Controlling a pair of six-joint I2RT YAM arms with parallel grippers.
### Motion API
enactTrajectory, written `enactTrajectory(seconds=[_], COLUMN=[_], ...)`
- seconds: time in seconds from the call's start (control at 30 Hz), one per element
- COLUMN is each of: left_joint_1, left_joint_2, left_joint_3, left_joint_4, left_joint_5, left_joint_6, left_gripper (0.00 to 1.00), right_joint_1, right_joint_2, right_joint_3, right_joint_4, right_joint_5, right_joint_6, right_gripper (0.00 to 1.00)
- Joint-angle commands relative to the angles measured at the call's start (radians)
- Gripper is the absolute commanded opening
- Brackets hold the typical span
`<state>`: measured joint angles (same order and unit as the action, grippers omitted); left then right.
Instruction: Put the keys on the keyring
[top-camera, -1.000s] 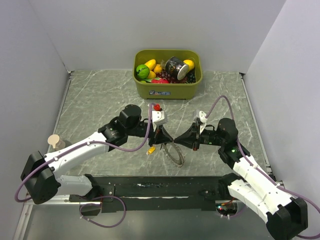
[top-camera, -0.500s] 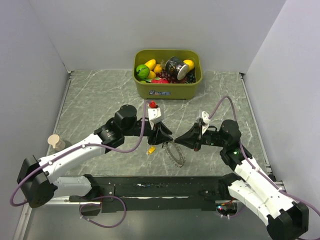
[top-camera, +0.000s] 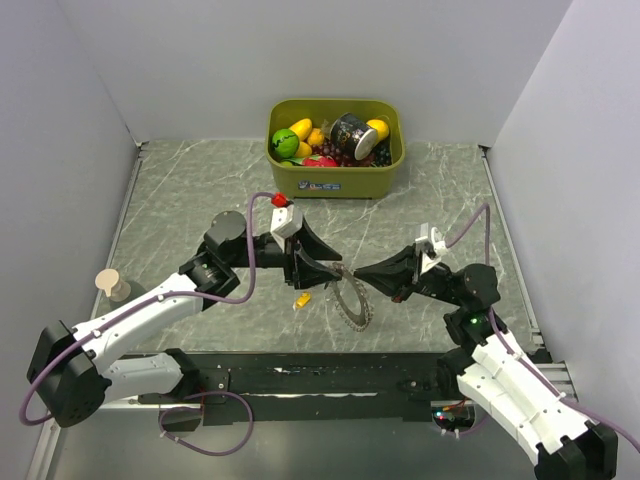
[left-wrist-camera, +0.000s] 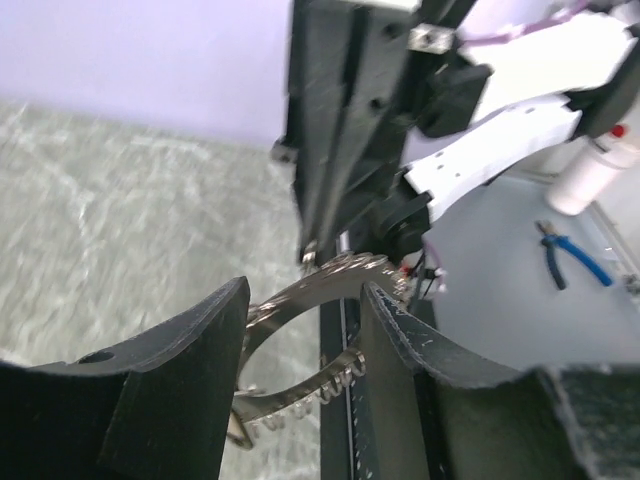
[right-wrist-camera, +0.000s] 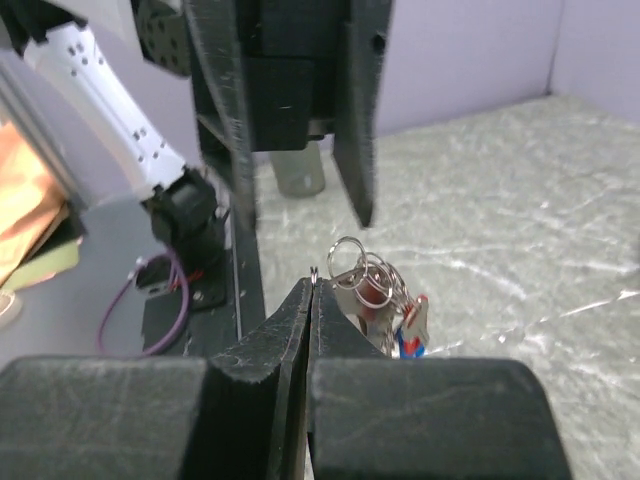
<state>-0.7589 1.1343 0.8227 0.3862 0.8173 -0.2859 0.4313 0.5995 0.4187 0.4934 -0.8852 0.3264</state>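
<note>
Two black fingers of the left gripper (left-wrist-camera: 304, 300) now stand apart, and the keyring (top-camera: 351, 304) shows in the gap between them without being pinched. A second ago those fingers were squeezed together right at the keyring. Since then they have let go and slid back a little from it. The right gripper (right-wrist-camera: 311, 290) has its fingers pressed tight together and looks clamped on the thin edge of the keyring, so I think that arm alone holds it now. I cannot tell if the low side of the keyring rests on the table (top-camera: 190, 200). Just past the right fingertips hangs a bunch of keys (right-wrist-camera: 388, 300) with red and blue tags on little loops. They seem to be on the keyring already, but I can't be sure. One yellow key (top-camera: 300, 298) lies on the table just beside the keyring, on the left arm's side, so it probably goes on next. Far behind the keyring sits a green tub (top-camera: 335, 183) holding toy fruit (top-camera: 288, 140) and a dark can (top-camera: 350, 130).
</note>
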Motion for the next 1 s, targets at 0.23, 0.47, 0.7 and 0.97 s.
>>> enactTrajectory(seconds=[0.23,0.47,0.7,0.97], left_joint_1=[-0.003,-0.014,-0.036,-0.054], left_joint_2=[0.047,0.085,0.117,0.131], left_joint_3=[0.013,0.050,0.096,0.113], left_joint_4=[0.213,0.194,0.108,0.060], left_joint_5=[0.114,0.097,0.065,0.048], left_joint_6=[-0.116,-0.110,-0.056,-0.009], left_gripper=[0.53,0.42,0.39,0.13], right_joint_1=[-0.005,-0.005,-0.003,-0.003], right_joint_2=[0.016,0.019,0.016,0.016], right_joint_3=[-0.032,-0.044,-0.051,-0.054], right_joint_4=[0.372,0.402,0.405,0.418], right_joint_5=[0.061,0.074,0.088,0.088], right_joint_6=[0.160,0.181,0.183,0.191], right_gripper=[0.00,0.00,0.00,0.00])
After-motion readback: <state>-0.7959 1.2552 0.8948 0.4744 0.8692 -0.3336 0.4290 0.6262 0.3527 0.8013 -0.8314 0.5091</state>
